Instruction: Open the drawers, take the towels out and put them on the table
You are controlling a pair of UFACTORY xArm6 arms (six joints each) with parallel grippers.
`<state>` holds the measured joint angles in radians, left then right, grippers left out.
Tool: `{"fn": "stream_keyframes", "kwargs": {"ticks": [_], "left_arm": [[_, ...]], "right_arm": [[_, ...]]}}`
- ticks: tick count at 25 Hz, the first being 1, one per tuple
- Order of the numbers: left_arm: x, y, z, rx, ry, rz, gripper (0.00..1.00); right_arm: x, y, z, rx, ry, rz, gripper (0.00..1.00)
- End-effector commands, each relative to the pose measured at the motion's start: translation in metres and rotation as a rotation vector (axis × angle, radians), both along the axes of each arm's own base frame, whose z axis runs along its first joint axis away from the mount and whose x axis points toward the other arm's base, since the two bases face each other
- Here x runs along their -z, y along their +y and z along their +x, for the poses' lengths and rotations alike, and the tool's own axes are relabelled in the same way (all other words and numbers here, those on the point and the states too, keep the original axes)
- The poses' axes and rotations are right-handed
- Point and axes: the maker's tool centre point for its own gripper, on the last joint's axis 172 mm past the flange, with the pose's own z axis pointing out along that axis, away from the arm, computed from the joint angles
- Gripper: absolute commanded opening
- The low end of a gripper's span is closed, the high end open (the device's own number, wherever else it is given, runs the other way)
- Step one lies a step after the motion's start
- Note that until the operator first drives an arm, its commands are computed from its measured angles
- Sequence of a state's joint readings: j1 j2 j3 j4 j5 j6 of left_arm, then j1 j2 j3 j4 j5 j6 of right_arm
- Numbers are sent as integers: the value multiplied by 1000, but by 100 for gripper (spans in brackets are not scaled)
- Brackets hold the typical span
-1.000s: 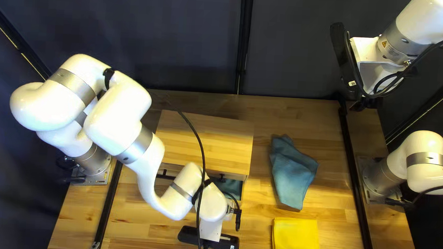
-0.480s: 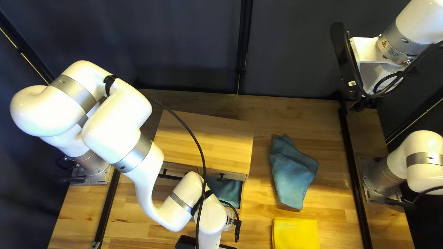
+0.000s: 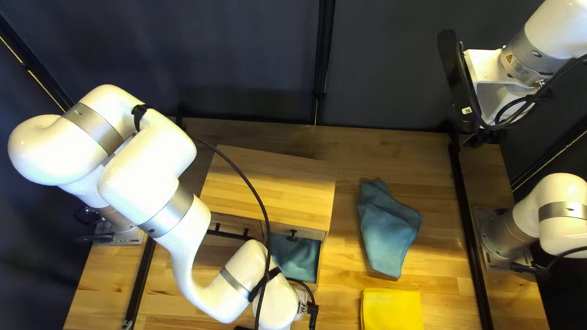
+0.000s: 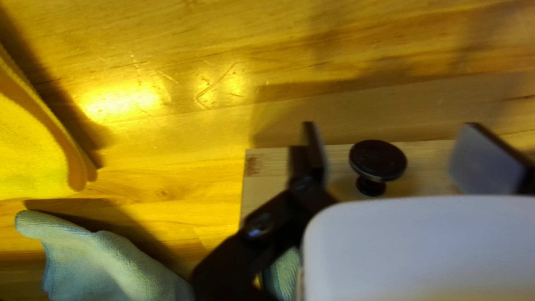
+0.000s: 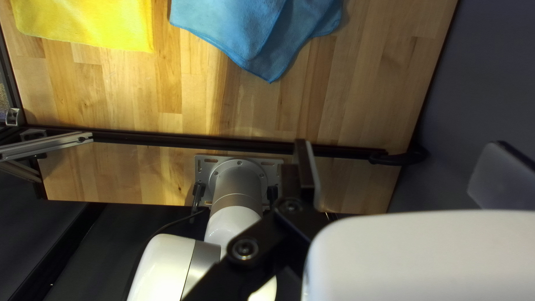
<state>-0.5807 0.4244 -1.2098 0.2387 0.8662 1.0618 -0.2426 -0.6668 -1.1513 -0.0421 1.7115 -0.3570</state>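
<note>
A wooden drawer box (image 3: 276, 189) stands mid-table. Its right-hand drawer (image 3: 318, 261) is pulled out, with a teal towel (image 3: 295, 257) lying inside. In the left wrist view my left gripper (image 4: 397, 156) is open. The drawer's black knob (image 4: 377, 161) sits between its fingers, touching neither. A blue towel (image 3: 386, 227) and a folded yellow towel (image 3: 391, 321) lie on the table to the right of the box. My right gripper (image 5: 403, 171) is open and empty, raised high over the table's right edge, looking down on the blue towel (image 5: 259, 29) and yellow towel (image 5: 83, 16).
My left arm's wrist (image 3: 274, 306) hangs low at the near edge, in front of the drawer. The yellow towel (image 4: 29, 150) lies close beside the drawer front (image 4: 276, 167). My right arm's base (image 5: 238, 184) stands beyond a black rail at the table's right edge.
My left arm drew back toward the near edge and the drawer slid further out, baring more of the teal towel. The left gripper has let go of the knob. The right arm stayed still.
</note>
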Motion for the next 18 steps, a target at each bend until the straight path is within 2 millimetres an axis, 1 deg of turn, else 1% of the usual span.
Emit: {"fn": "stream_keyframes", "kwargs": {"ticks": [1, 5, 10, 18], "left_arm": [[-6, -4, -2, -1, -2, 7, 100], [-10, 3, -3, -6, -5, 12, 100], [-18, 16, 6, -28, -22, 16, 100], [-40, 27, 7, -49, -42, 37, 100]], "right_arm": [[0, 0, 0, 0, 0, 0, 100], [0, 0, 0, 0, 0, 0, 100], [0, 0, 0, 0, 0, 0, 100], [0, 0, 0, 0, 0, 0, 100]]}}
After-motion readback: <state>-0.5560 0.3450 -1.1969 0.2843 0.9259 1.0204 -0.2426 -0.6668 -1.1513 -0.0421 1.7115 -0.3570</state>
